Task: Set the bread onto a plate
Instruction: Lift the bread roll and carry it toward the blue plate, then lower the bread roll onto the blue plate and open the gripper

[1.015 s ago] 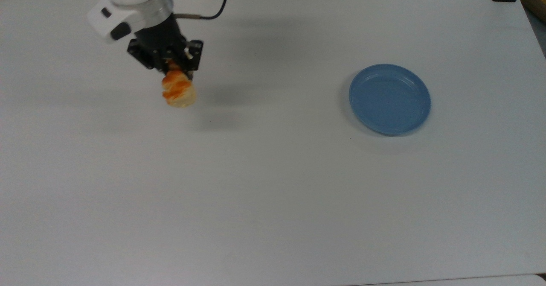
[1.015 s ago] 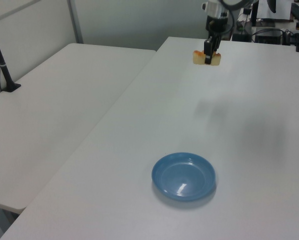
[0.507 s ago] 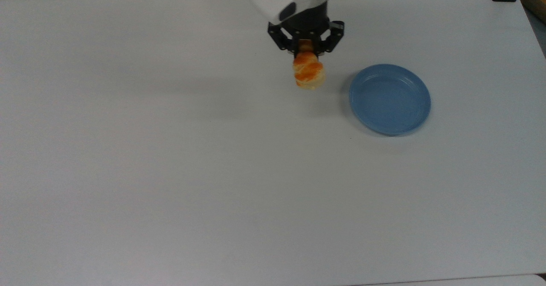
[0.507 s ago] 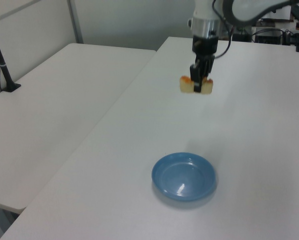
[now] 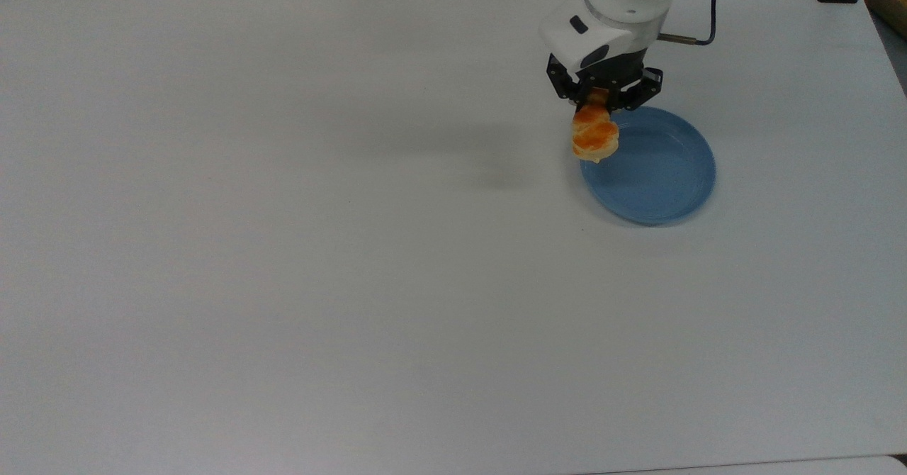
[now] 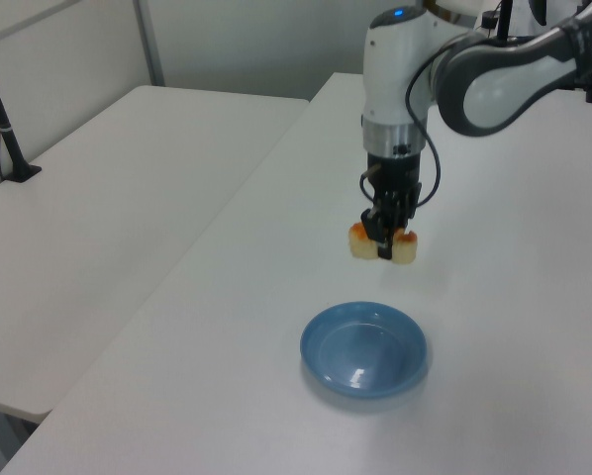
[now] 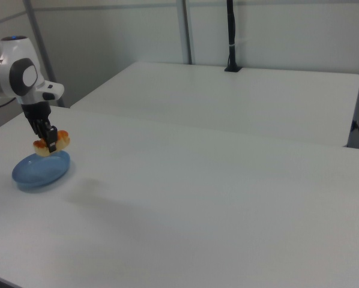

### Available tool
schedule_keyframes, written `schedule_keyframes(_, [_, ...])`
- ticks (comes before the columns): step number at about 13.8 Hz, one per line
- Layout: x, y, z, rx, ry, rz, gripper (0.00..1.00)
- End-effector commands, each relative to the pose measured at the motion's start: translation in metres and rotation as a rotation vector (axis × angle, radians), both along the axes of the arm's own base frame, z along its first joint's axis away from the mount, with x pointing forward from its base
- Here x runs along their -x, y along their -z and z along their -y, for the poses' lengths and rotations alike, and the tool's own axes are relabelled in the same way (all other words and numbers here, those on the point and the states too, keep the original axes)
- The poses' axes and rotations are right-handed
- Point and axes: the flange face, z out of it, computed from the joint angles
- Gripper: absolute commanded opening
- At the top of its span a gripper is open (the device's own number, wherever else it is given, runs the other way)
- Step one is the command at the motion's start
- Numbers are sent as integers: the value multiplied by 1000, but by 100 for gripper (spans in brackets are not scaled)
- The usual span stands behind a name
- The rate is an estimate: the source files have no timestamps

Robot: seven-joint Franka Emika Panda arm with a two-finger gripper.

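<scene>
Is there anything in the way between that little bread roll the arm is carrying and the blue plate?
Nothing visible. The pale, orange-glazed bread roll, clamped in the black gripper, hangs in open air by the rim of the round light-blue plastic plate.

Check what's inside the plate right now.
Nothing lies in the plate: its blue floor looks bare. The bread hangs in the pincer above the rim, hiding a rim section in the top view.

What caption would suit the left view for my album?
Robot pincer carries a bread roll above the table, just short of a blue plate.
</scene>
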Motion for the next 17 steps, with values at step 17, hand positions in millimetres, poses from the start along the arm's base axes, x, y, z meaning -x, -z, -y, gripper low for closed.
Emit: schedule_keyframes(17, [7,97,-120,111,-33,69,34])
